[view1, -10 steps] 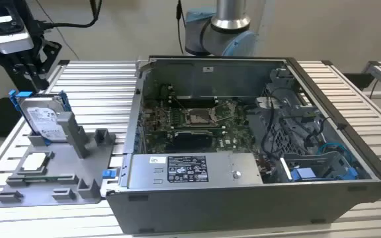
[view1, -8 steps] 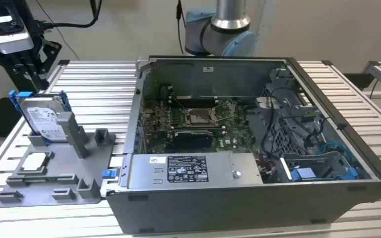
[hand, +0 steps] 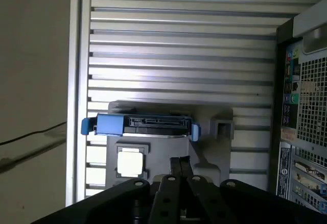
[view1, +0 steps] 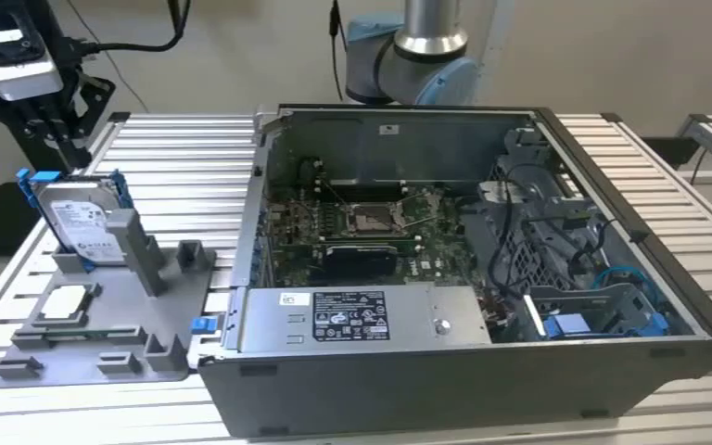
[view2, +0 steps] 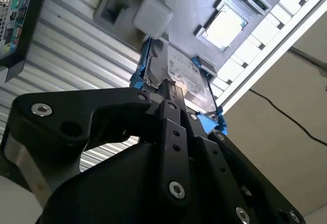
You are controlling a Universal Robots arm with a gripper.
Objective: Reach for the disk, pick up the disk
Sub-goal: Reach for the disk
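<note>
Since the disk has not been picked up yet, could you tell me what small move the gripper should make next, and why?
Probably opening its shut fingers, so that they can fit over the disk's top edge. In the exterior view the gripper hangs just above the disk, seemingly with a small gap between them, and the disk stands upright in its grey holder.

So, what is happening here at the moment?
A robot arm's hand is right above the blue-framed hard disk, which stands upright in a grey holder on the slatted table, beside an open computer case. The hand is close to the disk's top edge; the disk sits in the holder, not lifted.
</note>
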